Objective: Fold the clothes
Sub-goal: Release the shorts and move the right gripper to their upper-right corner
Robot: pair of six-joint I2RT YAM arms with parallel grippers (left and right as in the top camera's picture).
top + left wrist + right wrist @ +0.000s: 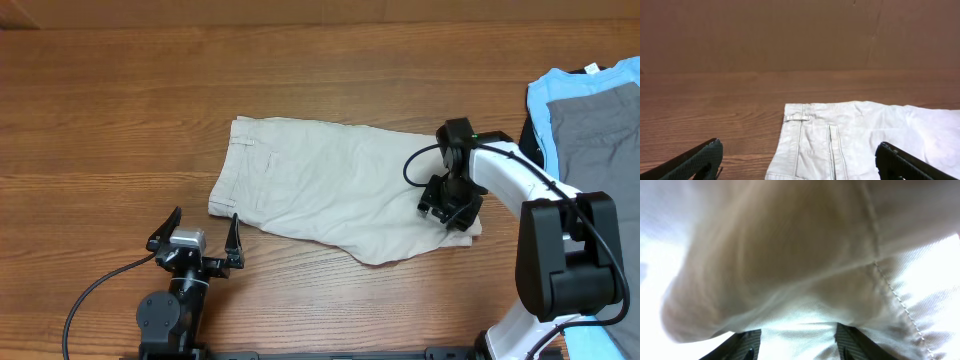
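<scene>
The beige shorts (320, 185) lie flat on the wooden table (120, 100), waistband to the left and leg ends to the right. My left gripper (195, 235) is open and empty, well above the table just in front of the waistband corner. In the left wrist view the shorts (850, 135) lie ahead between the spread fingers (799, 150). My right gripper (450, 205) is down on the right leg end of the shorts. In the right wrist view the cloth (790, 255) fills the frame and lies between the parted fingers (800, 340).
A light blue T-shirt (545, 100) with a grey garment (595, 125) on top lies at the right edge, close behind the right arm. A brown cardboard wall (790, 30) stands along the table's far side.
</scene>
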